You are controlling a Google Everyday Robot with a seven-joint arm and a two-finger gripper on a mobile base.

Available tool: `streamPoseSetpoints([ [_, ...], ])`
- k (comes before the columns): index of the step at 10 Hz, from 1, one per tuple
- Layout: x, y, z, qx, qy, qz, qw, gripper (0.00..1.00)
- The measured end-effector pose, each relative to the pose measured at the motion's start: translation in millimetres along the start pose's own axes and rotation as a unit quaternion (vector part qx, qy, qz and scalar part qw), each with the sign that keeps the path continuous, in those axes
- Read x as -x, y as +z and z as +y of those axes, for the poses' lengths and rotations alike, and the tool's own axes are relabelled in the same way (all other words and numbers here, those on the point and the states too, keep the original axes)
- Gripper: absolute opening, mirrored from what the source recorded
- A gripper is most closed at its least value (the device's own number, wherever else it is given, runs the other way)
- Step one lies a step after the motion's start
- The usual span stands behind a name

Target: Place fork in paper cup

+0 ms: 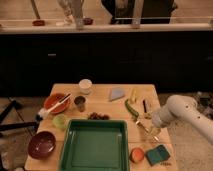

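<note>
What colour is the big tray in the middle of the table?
The tray is green, in the camera view; the gripper is just right of it.

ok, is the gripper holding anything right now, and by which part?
Nothing is held, as far as shows. The gripper is open, low over the right side of the table, beside the fork, which lies flat there.
</note>
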State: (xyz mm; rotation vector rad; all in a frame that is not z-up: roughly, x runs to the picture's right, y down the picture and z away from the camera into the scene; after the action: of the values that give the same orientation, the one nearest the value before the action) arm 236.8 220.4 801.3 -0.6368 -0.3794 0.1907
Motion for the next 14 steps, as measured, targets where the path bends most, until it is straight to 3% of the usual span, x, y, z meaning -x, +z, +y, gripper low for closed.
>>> streamPoseSetpoints([
  [8, -28.4, 31.9, 18.3, 0.025, 0.025, 0.009, 0.9993, 0.80],
  [14, -27.0, 42.4, 20.8, 0.038, 0.017, 0.016, 0.9990, 0.80],
])
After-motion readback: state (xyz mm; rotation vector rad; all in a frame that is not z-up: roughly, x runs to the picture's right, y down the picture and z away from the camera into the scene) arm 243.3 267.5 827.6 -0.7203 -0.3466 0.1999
